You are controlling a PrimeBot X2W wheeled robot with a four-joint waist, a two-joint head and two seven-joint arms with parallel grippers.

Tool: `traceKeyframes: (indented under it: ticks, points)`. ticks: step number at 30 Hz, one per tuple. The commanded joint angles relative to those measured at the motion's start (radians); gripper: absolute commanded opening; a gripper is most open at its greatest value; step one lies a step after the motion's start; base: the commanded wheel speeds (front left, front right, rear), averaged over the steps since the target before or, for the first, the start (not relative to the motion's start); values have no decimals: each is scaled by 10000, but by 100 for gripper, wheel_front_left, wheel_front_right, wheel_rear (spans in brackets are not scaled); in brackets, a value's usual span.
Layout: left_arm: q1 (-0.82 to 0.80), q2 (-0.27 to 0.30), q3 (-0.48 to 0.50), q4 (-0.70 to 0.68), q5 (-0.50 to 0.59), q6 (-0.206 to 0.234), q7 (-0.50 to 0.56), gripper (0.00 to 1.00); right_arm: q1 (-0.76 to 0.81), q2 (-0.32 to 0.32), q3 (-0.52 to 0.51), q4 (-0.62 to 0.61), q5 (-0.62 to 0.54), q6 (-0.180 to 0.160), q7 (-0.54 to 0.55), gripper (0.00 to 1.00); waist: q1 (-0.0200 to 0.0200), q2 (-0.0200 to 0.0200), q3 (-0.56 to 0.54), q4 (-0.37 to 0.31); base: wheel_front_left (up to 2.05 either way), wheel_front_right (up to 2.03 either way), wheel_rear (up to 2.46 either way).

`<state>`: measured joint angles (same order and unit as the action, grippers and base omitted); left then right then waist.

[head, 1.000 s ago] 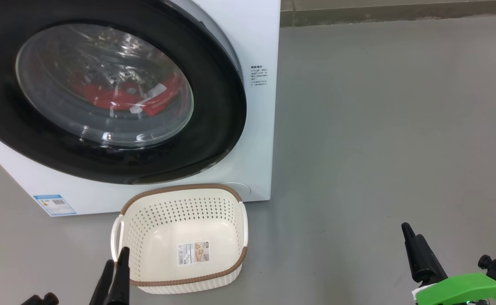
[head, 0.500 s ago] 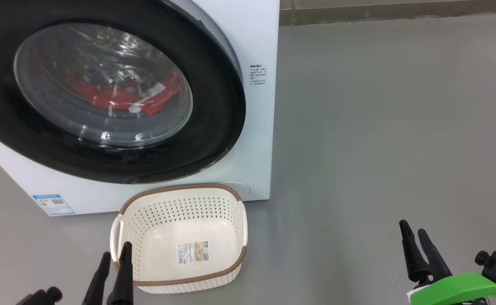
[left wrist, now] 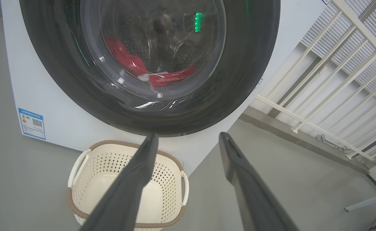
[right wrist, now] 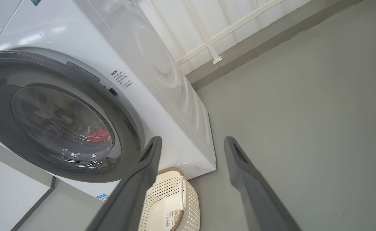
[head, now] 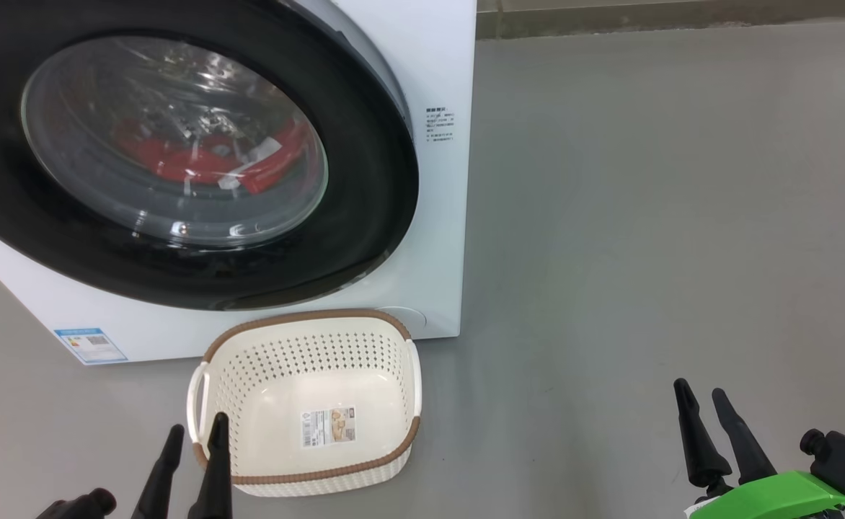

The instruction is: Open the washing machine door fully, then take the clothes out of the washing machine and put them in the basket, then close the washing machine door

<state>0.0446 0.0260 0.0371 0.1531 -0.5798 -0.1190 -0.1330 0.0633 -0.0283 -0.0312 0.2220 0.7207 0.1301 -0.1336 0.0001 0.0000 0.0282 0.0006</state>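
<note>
Washing machine door (head: 177, 216), round with a wide black rim and clear bowl window, sits slightly ajar at the front of the white washing machine (head: 437, 65). Through the glass, the red clothes (head: 199, 160) with white trim lie low in the steel drum. The cream basket (head: 307, 321) stands empty on the grey floor (head: 646, 216), directly below the door and just beside the machine's lower front edge.

Left gripper (head: 197, 425) is at the basket's near left corner, fingers spread and holding nothing; whether it touches the rim cannot be told. Right gripper (head: 698, 389) hangs well apart to the right over bare floor, its fingers also spread and empty. Open floor runs from the machine's right edge to a low ledge at the back.

The head view shows a paper label (head: 329, 427) on the basket's bottom and a blue label (head: 89, 346) at the machine's lower left corner. The left wrist view adds a white railing (left wrist: 335, 80) beyond the machine. The right wrist view shows the machine's side panel (right wrist: 175, 83).
</note>
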Motion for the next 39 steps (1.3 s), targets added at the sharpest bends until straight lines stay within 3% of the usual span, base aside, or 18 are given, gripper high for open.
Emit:
traceKeyframes:
  ticks: [1, 39]
  points:
    - [-72, 183, 203, -342, 367, 41, -152, 100, -27, -160, 149, -354, -311, 4, -154, 100, -1, 0, 11, 3, 0, 0, 0]
    - [223, 240, 308, -686, 4638, -75, -1247, 100, 384, -220, -95, -1207, -3538, 6, -1242, 100, -1, 0, 185, -155, 0, 0, 0]
